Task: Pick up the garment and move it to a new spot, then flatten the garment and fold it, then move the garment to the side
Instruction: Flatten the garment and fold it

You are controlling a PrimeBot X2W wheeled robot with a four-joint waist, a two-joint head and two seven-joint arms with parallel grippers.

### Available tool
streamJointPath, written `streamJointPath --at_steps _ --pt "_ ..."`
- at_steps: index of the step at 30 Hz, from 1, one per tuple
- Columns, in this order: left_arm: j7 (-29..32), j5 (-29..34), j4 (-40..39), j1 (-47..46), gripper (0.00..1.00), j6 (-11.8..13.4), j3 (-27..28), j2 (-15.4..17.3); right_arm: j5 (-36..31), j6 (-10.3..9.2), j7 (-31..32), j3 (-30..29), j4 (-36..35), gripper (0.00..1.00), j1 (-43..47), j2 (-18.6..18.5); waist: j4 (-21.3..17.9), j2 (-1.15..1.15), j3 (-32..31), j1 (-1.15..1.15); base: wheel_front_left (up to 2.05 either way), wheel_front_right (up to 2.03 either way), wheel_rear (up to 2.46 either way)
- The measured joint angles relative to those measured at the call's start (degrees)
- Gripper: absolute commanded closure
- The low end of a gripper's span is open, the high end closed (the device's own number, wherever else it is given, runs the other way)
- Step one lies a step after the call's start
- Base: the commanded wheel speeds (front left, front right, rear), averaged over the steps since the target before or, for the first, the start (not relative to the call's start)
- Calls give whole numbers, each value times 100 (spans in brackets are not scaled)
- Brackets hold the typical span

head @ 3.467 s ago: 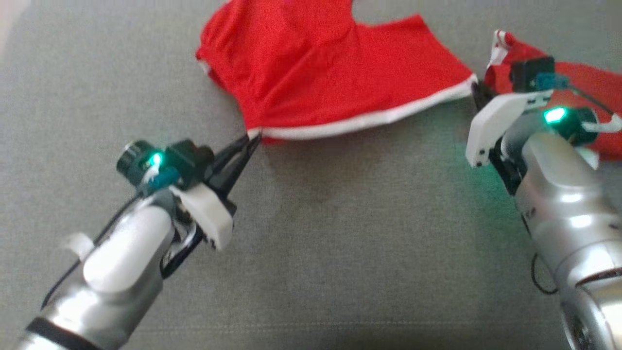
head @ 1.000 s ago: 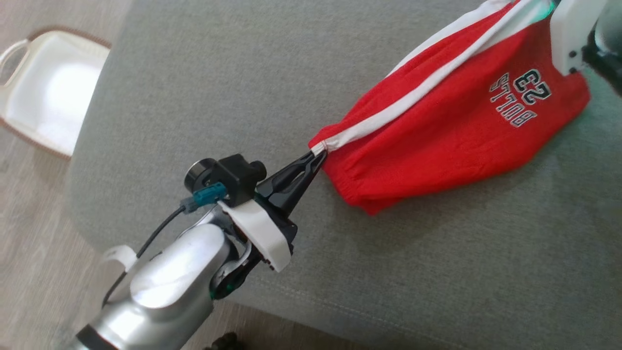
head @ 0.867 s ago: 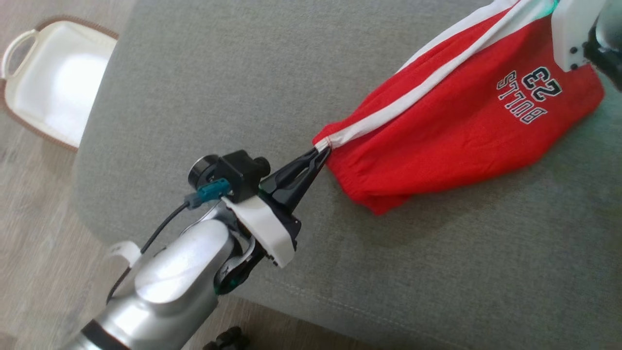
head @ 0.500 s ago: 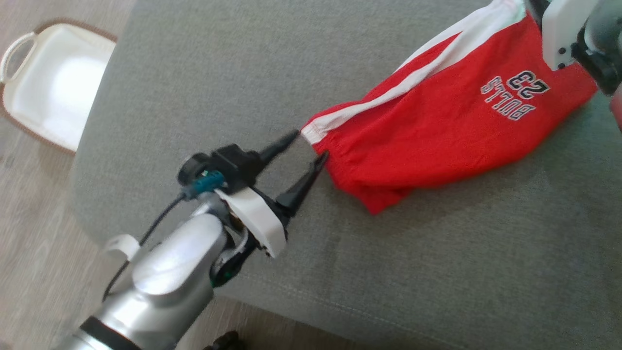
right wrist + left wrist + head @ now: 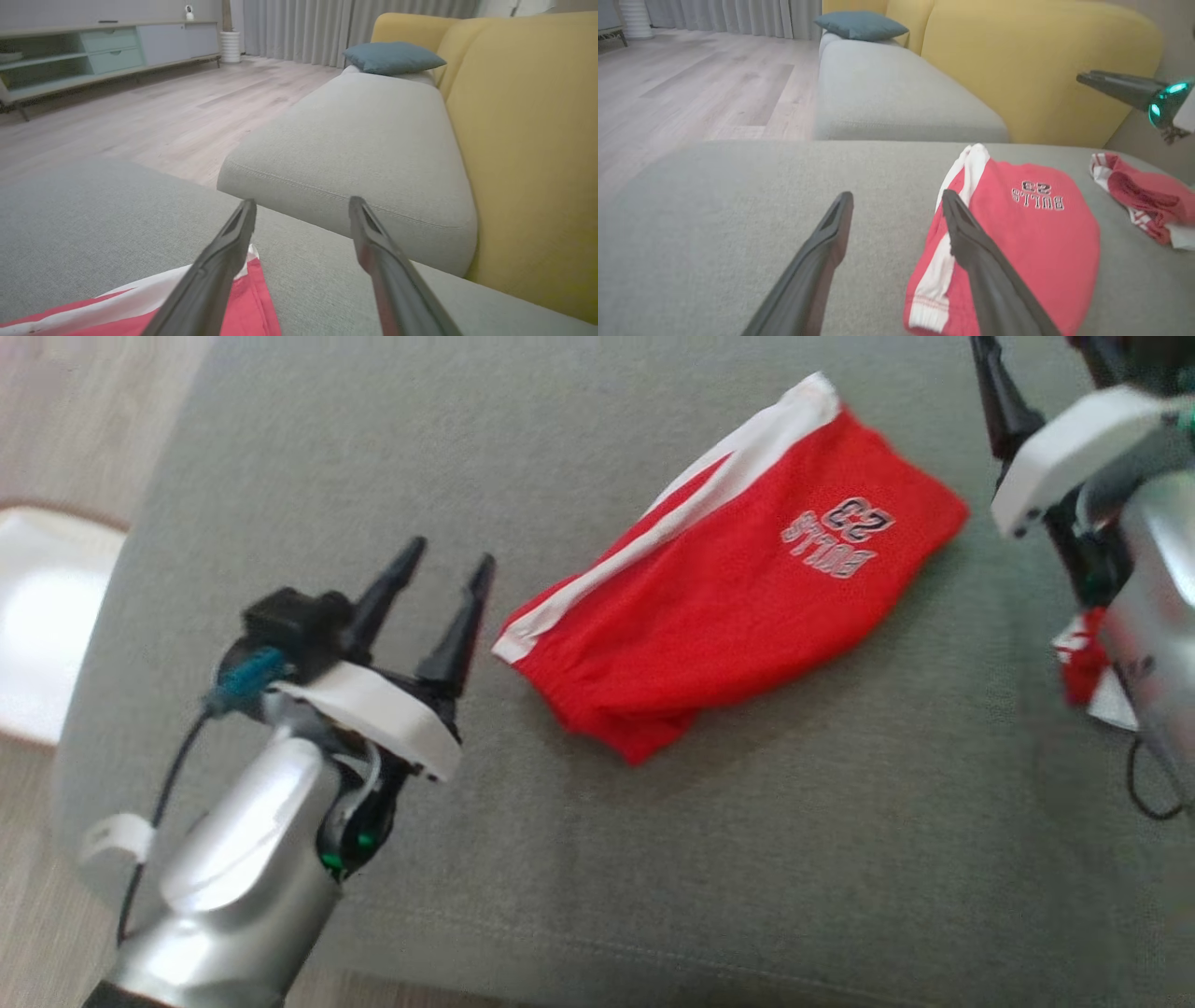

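On the grey seat cushion (image 5: 653,859), the garment (image 5: 738,607) lies folded, a pair of red shorts with a white stripe. In the head view it runs diagonally from 7 o'clock to 1 o'clock, just above the centre of the frame.

- White stripe: along the garment's 10 o'clock edge.
- Print "BULLS 23": near the 1 o'clock end, upside down in the head view.
- Contact: the garment rests on the cushion, and neither gripper has hold of it.

Left gripper (image 5: 450,553): at 8 o'clock in the head view, fingers pointing toward 12 o'clock. The jaws are spread wide with nothing between them. The nearer finger stands just beside the garment's 7 o'clock end, with a strip of cushion visible between the two.

Right gripper (image 5: 303,203): at 2 o'clock in the head view, beyond the garment's 1 o'clock end. In the right wrist view the jaws are spread wide and hold nothing. The white-striped end of the garment shows at 7 o'clock there, under one finger; contact cannot be determined.

Other items:
- A second red-and-white cloth (image 5: 1139,196) lies on the cushion at 3 o'clock of the garment in the left wrist view, apart from it.
- A yellow backrest (image 5: 1041,60) stands behind the cushion at 1 o'clock.
- A blue-green pillow (image 5: 861,25) rests at 12 o'clock.
- Wooden floor (image 5: 691,84) occupies 10 o'clock.
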Motion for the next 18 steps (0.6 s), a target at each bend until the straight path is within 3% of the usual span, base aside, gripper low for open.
streamJointPath --at_steps 7,13,18 --pt "-1 96 -519 619 0 437 1056 -5 -307 0 -468 -577 -510 0 772 179 -565 0 -448 0 0 0 0" --pt "-1 200 -842 1308 0 477 1887 -149 -971 0 -487 -1270 -1254 0 1798 495 -1014 0 -670 0 0 0 0" --pt "-1 628 -937 1881 0 323 2371 -404 -1502 0 -487 -2074 -1948 0 2854 837 -1280 0 -890 0 0 0 0"
